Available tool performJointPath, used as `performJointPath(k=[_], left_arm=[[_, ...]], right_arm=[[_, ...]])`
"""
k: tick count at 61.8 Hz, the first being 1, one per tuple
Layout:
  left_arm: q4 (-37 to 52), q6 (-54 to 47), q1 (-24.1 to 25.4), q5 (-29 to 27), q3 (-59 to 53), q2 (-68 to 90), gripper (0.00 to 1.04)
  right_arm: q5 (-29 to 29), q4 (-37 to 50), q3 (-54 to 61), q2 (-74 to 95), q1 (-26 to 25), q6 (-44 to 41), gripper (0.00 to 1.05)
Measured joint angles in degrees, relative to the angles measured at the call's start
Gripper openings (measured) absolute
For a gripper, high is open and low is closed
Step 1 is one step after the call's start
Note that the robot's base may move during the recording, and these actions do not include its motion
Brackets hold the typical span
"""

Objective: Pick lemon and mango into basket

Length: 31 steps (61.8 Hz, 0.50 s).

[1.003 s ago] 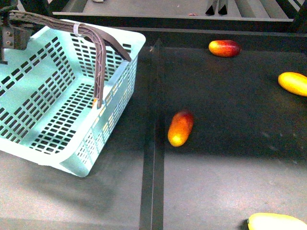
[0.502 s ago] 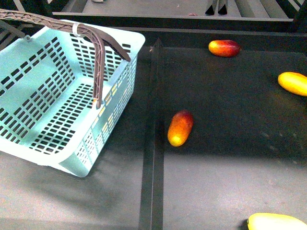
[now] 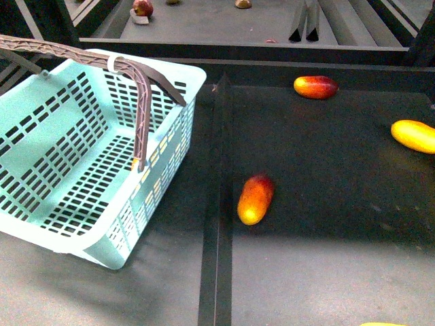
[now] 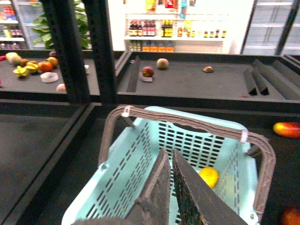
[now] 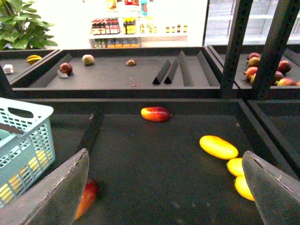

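From my front camera I see the basket [image 3: 81, 149], a light turquoise plastic shopping basket with slotted sides, sitting on the dark shelf floor at the left. Its brown handles [image 3: 139, 88] are raised over its opening. From this angle the basket floor that I can see is bare. A dark divider strip [image 3: 217, 204] runs down the middle of the shelf just beside the basket. Just right of the strip lies a red and orange mango [image 3: 255, 198]. A second red mango [image 3: 316, 87] lies farther back on the right, and a yellow mango [image 3: 413, 135] lies at the right edge. Neither arm shows in this view.

From my left wrist camera I look down over the basket [image 4: 140, 164]. The left gripper [image 4: 171, 154] hangs above its opening with its two dark fingers almost touching, only a thin slit between them and nothing in it. A round yellow fruit, the lemon [image 4: 208, 177], lies inside the basket, partly hidden behind the fingers. The red mango [image 4: 288, 129] lies beyond the basket on the shelf.

From my right wrist camera the right gripper [image 5: 164, 187] is spread wide and empty, one finger at each lower corner. Between them I see the shelf floor, the red mango [image 5: 156, 114] farther back, the yellow mango [image 5: 218, 146] with more yellow fruit [image 5: 240, 173] beside it, and the nearer mango [image 5: 87, 194] partly hidden by one finger. The basket's corner [image 5: 23, 136] shows at the edge.
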<state>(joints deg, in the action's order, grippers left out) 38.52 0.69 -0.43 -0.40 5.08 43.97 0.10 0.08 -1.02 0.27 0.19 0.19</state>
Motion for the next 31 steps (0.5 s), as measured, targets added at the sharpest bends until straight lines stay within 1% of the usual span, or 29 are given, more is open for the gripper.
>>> performJointPath(k=[9,14,31], left_arm=[[-3.96,-0.02,0.17,0.37,-1.75,-5.57,0.03],[-2.25,-0.04,0.17,0.37,-3.80,-6.71,0.03],[-12.57,-0.07,0.20,0.42,-4.22,-17.75,0.03]], right_arm=[[-0.04,0.00,0.00,0.00,0.00,0.00,0.96],[-0.02,0.00,0.00,0.00,0.00,0.00,0.96],[-0.02,0.00,0.00,0.00,0.00,0.00,0.96]])
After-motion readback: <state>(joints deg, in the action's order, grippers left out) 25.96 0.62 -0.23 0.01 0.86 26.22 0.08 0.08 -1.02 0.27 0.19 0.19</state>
